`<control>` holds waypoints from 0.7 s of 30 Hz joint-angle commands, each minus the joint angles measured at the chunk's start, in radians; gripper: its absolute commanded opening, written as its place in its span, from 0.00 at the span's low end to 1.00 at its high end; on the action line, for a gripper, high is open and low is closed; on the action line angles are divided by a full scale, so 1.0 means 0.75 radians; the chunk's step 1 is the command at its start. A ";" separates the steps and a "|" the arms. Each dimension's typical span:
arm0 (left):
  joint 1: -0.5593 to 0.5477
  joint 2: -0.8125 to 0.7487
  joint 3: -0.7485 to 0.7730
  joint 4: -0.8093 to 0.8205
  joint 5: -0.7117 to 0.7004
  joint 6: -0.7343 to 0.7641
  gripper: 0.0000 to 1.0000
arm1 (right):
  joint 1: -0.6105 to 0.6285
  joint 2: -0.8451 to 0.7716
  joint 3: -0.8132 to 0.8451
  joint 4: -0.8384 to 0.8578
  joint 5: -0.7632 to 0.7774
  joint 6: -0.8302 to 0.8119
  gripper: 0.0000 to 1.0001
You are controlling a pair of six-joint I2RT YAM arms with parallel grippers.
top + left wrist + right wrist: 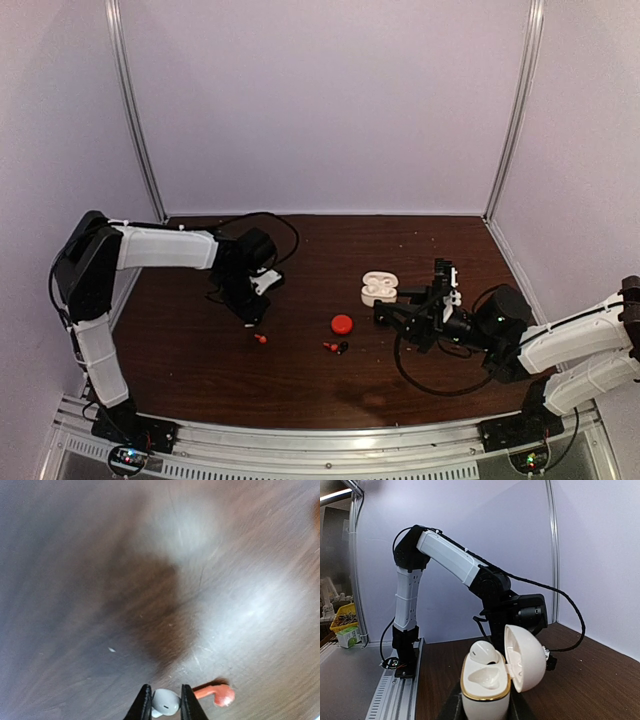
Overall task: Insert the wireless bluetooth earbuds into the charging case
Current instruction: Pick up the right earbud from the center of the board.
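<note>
At bottom centre, the left gripper (165, 700) pinched a white earbud (167, 705) beside a red earbud (218, 694), and likely needed a gentle straight lift toward the open charging case (485, 682) clamped in the right gripper (486, 711).

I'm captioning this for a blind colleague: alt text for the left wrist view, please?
The left gripper pinches a white earbud between its black fingers at the bottom edge. A red earbud lies just beside it on the dark wooden table.
</note>
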 commanded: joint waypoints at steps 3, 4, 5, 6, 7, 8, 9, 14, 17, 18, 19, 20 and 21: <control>0.029 -0.244 0.029 0.213 0.091 -0.033 0.16 | -0.013 -0.023 0.006 0.007 0.047 -0.034 0.00; 0.029 -0.277 0.025 0.244 0.096 -0.037 0.16 | -0.012 -0.025 0.006 0.007 0.059 -0.048 0.00; 0.029 -0.316 0.020 0.280 0.109 -0.034 0.15 | -0.012 -0.024 0.008 0.007 0.063 -0.060 0.00; 0.028 -0.371 0.009 0.322 0.149 -0.032 0.15 | -0.012 -0.024 0.010 0.008 0.066 -0.072 0.00; 0.028 -0.401 -0.007 0.375 0.171 -0.031 0.14 | -0.012 -0.019 0.015 0.010 0.066 -0.087 0.00; 0.027 -0.452 -0.028 0.431 0.215 -0.034 0.14 | -0.012 -0.014 0.021 0.012 0.057 -0.103 0.00; 0.027 -0.518 -0.051 0.490 0.276 -0.039 0.14 | -0.012 -0.005 0.029 0.024 0.047 -0.121 0.00; -0.012 -0.721 -0.144 0.759 0.418 -0.042 0.13 | -0.012 0.070 0.068 0.080 0.036 -0.215 0.00; -0.065 -0.807 -0.187 0.884 0.438 -0.039 0.13 | -0.012 0.111 0.097 0.106 0.075 -0.279 0.00; -0.085 -0.830 -0.198 0.929 0.438 -0.045 0.13 | -0.012 0.125 0.110 0.113 0.090 -0.290 0.00; -0.112 -0.848 -0.207 0.969 0.431 -0.049 0.13 | -0.012 0.138 0.121 0.128 0.104 -0.296 0.00; -0.141 -0.862 -0.215 1.015 0.416 -0.046 0.13 | -0.011 0.156 0.131 0.155 0.120 -0.297 0.00; -0.178 -0.877 -0.223 1.069 0.409 -0.042 0.14 | -0.010 0.173 0.139 0.185 0.135 -0.293 0.00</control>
